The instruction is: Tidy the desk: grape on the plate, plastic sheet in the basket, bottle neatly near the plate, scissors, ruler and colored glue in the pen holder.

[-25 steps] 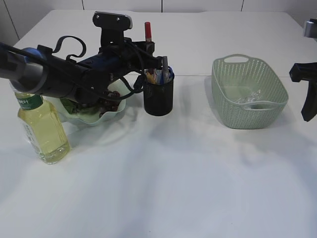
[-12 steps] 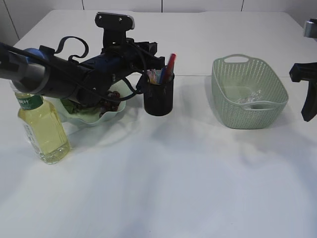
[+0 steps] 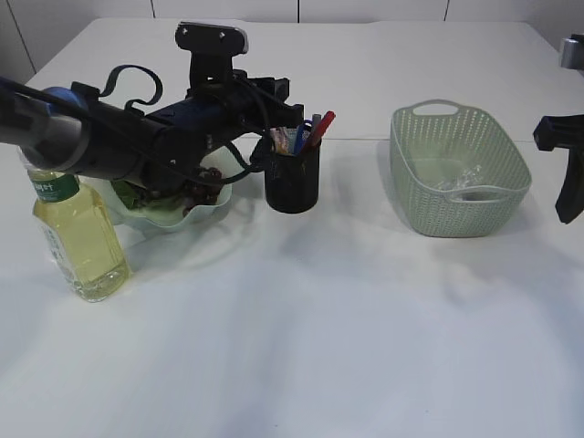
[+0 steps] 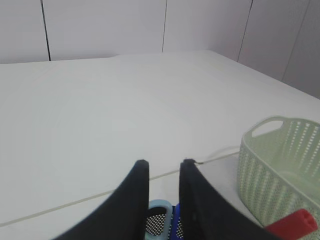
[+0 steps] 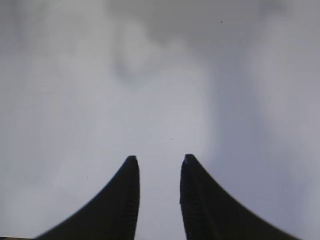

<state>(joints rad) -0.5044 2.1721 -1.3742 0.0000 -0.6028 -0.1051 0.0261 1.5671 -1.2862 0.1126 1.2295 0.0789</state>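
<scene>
Seemingly the desk [image 3: 301,310] is close to tidy. From the exterior view, the pen holder [image 3: 292,179] stands just right of the plate [image 3: 173,212], and the left hand [image 3: 290,108] hovers just above and behind its rim. A red-capped stick, probably the colored glue [image 3: 321,127], leans up and to the right out of the holder, its long axis tilted away from that hand; other items stand beside it, too small to name. Dark fruit, likely the grape [image 3: 203,192], lies on the plate under the arm. The bottle [image 3: 78,233] stands upright just left of the plate; its green label carries white lettering I cannot read. Something clear, likely the plastic sheet [image 3: 459,178], lies in the basket [image 3: 459,169]. The right hand [image 3: 570,196] hangs at the far right edge, well apart from everything, so the left arm is much the nearer.

From the left wrist view, the fingers [image 4: 137,192] stand slightly parted with nothing between them: released. Below them show a pale blue loop, the red cap [image 4: 292,226] and the basket rim [image 4: 272,131].

From the right wrist view, the fingers [image 5: 125,197] are parted and empty over blurred grey.
</scene>
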